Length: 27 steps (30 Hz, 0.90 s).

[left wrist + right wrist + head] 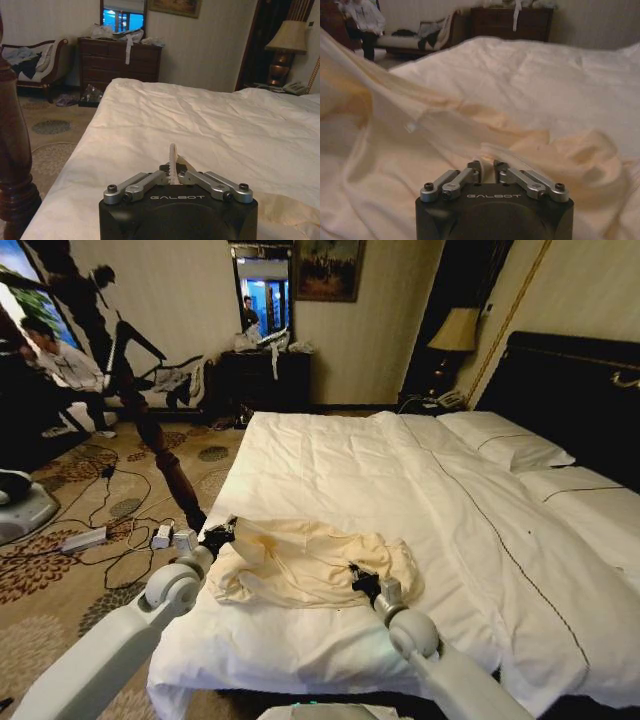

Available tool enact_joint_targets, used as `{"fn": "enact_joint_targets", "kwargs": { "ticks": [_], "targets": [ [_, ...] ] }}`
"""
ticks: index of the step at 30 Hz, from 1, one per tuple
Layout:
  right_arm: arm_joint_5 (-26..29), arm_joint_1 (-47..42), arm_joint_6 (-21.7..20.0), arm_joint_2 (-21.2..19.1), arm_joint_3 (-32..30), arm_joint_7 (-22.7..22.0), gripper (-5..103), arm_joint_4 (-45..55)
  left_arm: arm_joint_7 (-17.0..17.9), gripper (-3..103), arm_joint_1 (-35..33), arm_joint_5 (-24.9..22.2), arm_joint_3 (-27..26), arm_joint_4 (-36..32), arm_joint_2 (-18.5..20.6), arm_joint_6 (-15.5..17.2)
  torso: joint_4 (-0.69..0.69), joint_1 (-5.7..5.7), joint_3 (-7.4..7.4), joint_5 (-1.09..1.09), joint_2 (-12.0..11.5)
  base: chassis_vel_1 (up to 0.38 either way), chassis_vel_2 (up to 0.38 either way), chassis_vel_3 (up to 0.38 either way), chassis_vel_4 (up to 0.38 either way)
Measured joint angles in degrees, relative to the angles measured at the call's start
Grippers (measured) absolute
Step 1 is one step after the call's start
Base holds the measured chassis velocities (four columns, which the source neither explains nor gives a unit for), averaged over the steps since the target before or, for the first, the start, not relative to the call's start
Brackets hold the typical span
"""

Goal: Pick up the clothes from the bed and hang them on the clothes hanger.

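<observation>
Your shirt (305, 562) lies crumpled on the bed (420, 500), low in the frame's centre. Left tool (218, 534) pinches its left edge; right tool (363, 585) is opening at its right side.

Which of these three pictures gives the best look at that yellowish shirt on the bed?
The head view: the whole shirt lies crumpled on the bed. The right wrist view shows close folds at the right pincer; the left wrist view, a pinched edge.
</observation>
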<state>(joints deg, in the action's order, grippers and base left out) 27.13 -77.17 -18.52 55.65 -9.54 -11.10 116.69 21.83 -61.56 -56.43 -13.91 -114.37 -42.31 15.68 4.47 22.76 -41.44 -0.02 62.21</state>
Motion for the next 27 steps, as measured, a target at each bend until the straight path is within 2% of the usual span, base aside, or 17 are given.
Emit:
{"fn": "enact_joint_targets", "kwargs": {
  "ticks": [3,5,6,9,10,11,14,15,18,20,21,22,23,24,25,26,27],
  "targets": [
    [0.3,-2.4,-0.3,-1.2,-1.7,0.1,23,3.4,0.0,0,-0.4,0.0,-0.2,0.0,-0.1,0.0,0.0,0.0,0.0,0.02,0.0,0.0,0.0,0.0,0.0],
    [0.8,-6.4,-0.7,-2.9,-4.5,0.5,33,7.8,0.0,0,-1.1,0.2,-0.5,0.0,-0.1,0.0,0.0,0.0,0.0,0.01,0.0,0.0,0.0,0.0,0.0],
    [0.8,-6.4,-0.7,-2.9,-4.5,0.5,33,7.8,0.0,0,-1.1,0.2,-0.5,0.0,-0.1,0.0,0.0,0.0,0.0,0.01,0.0,0.0,0.0,0.0,0.0],
    [0.5,-12.3,-0.7,-4.1,-7.4,1.6,49,11.2,-0.1,0,-2.1,0.3,-1.1,-0.1,0.1,-0.1,-0.01,0.0,0.0,0.01,0.0,0.0,0.0,0.0,0.0],
    [0.5,-12.3,-0.7,-4.1,-7.4,1.6,49,11.2,-0.1,0,-2.1,0.3,-1.1,-0.1,0.1,-0.1,-0.01,0.0,0.0,0.01,0.0,0.0,0.0,0.0,0.0],
    [0.0,-14.4,-0.7,-4.3,-8.2,2.4,49,11.8,-0.2,0,-2.4,0.6,-1.2,0.1,0.1,-0.2,0.0,0.0,0.01,0.02,0.0,0.0,0.0,0.0,0.0],
    [-1.1,-18.8,-0.6,-4.6,-9.2,3.8,66,12.8,-0.3,0,-3.4,1.1,-1.7,0.3,0.1,-0.4,0.0,0.0,0.0,0.02,0.0,0.0,0.0,0.0,0.0],
    [-1.1,-18.8,-0.6,-4.6,-9.2,3.8,66,12.8,-0.3,0,-3.4,1.1,-1.7,0.3,0.1,-0.4,0.0,0.0,0.0,0.02,0.0,0.0,0.0,0.0,0.0],
    [-2.9,-21.7,-1.0,-5.2,-9.5,4.8,82,13.6,-0.4,0,-3.9,1.3,-2.0,0.3,0.2,-0.4,-0.02,0.0,0.0,0.02,0.0,0.0,0.0,0.0,0.0],
    [-4.6,-22.7,-1.2,-5.5,-9.6,5.5,82,13.6,-0.4,0,-3.9,1.3,-2.1,0.3,0.2,-0.4,-0.01,0.0,0.0,0.01,0.0,0.0,0.0,0.0,0.0],
    [-5.8,-23.2,-1.3,-5.6,-9.7,5.9,88,13.6,-0.4,0,-4.0,1.3,-2.2,0.2,0.3,-0.4,0.0,0.0,0.0,0.02,0.0,0.0,0.0,0.0,0.0],
    [-5.0,-23.7,-1.0,-5.4,-9.8,6.1,93,13.2,-0.4,0,-4.0,1.3,-2.4,0.0,0.4,-0.4,0.01,0.0,0.0,0.01,0.0,0.0,0.0,0.0,0.0],
    [-1.3,-23.6,-0.9,-4.9,-9.8,5.5,97,13.3,-0.4,0,-3.9,1.3,-2.5,0.0,0.4,-0.4,0.0,0.0,0.0,0.02,0.0,0.0,0.0,0.0,0.0],
    [7.7,-22.7,-1.2,-3.5,-10.4,3.5,99,14.6,-0.4,0,-3.8,1.2,-2.6,0.0,0.4,-0.4,0.01,-0.01,0.0,0.04,0.0,0.0,0.0,0.0,0.0],
    [11.8,-22.0,-1.6,-2.7,-11.0,2.5,99,15.6,-0.4,0,-3.8,1.2,-2.6,0.0,0.3,-0.4,0.01,0.0,0.0,0.04,0.0,0.0,0.0,0.0,0.0],
    [11.8,-22.0,-1.6,-2.7,-11.0,2.5,99,15.6,-0.4,0,-3.8,1.2,-2.6,0.0,0.3,-0.4,0.01,0.0,0.0,0.04,0.0,0.0,0.0,0.0,0.0],
    [17.3,-20.8,-2.2,-1.5,-12.1,0.5,100,17.0,-0.4,0,-3.8,1.2,-2.7,0.0,0.3,-0.5,0.01,0.0,0.0,0.02,0.0,0.0,0.0,0.0,0.0]
  ]
}}
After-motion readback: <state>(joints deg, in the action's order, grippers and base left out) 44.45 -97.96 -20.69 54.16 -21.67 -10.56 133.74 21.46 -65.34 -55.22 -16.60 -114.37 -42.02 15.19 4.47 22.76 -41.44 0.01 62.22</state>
